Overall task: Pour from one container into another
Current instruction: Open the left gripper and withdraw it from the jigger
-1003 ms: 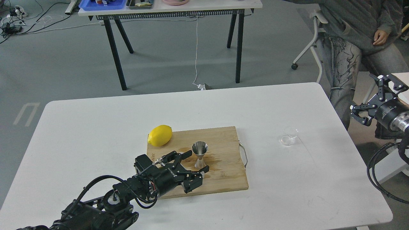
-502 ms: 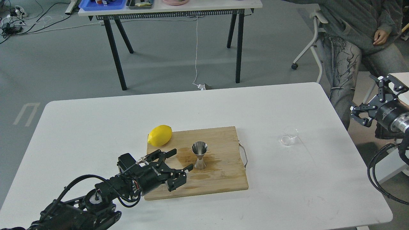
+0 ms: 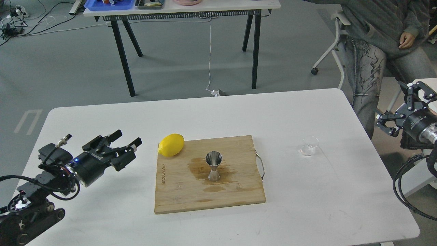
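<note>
The steel jigger [image 3: 213, 166] stands upright in the middle of the wooden cutting board [image 3: 177, 191], with a dark wet stain around its foot. On the white table to the right rests the small clear cup [image 3: 309, 145], standing upright. My left gripper [image 3: 128, 139] hovers open and empty over the table's left part, well left of the board. My right gripper [image 3: 392, 106] is open and empty beyond the table's right edge, apart from the cup.
A yellow lemon [image 3: 171, 145] sits at the board's far left corner. The board has a metal handle [image 3: 261, 166] on its right side. A seated person [image 3: 379, 37] is at the far right, and another table [image 3: 181, 8] stands behind.
My left gripper has drawn back from beside the jigger, moving left and off the board. The right gripper shifted slightly right. Jigger, cup and lemon stayed put.
</note>
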